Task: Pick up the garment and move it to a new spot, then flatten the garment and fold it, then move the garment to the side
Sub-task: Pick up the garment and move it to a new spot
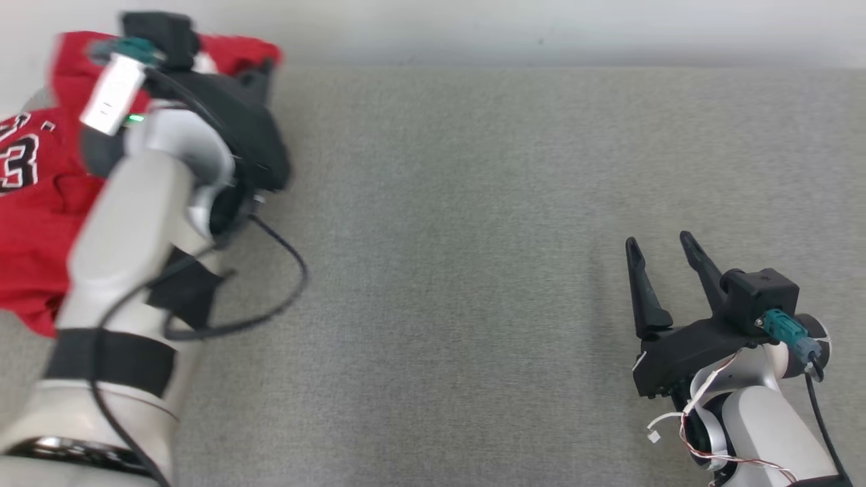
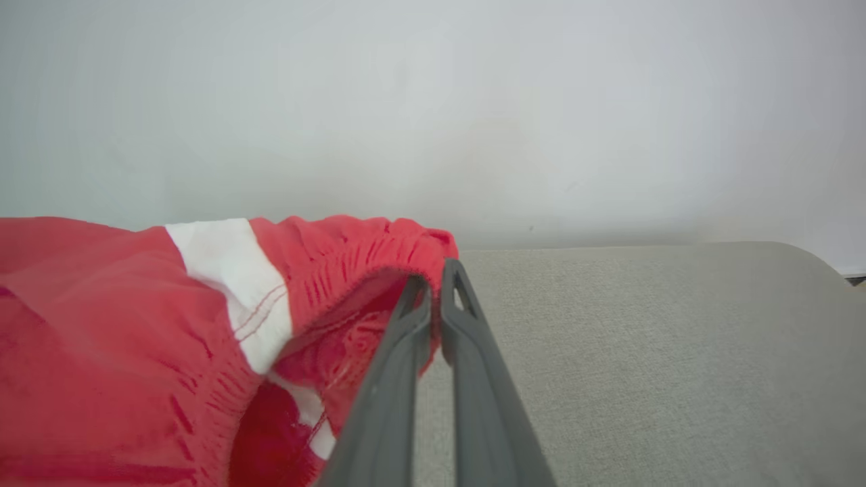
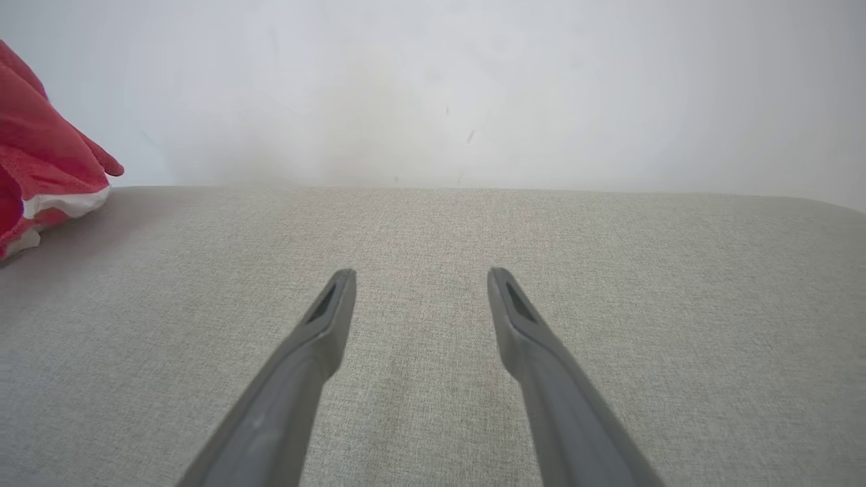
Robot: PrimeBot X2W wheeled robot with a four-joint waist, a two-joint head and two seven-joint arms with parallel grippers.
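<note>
The left gripper (image 2: pixel 435 279) is closed, its two fingers pressed together on the gathered elastic waistband (image 2: pixel 352 253) of the garment (image 2: pixel 101 304). The right gripper (image 1: pixel 659 240) is spread wide and holds nothing. It hovers low over the bare grey surface (image 1: pixel 473 237) at the near right, well apart from the cloth.

The garment is bright red and thin, creased and bunched rather than flat. A white stripe (image 2: pixel 226 270) with red stitching crosses the waistband. In the head view a black-and-white number (image 1: pixel 17 162) shows on the red.

It lies at the far left of the surface, up against the pale wall (image 1: pixel 541 30). Part of it is under the left arm (image 1: pixel 135 223) and part is cut off by the picture's left side. What shows runs from near to far along that side. The pinched waistband corner is at the far end and points right. In the left wrist view the waist opening gapes toward the camera.
</note>
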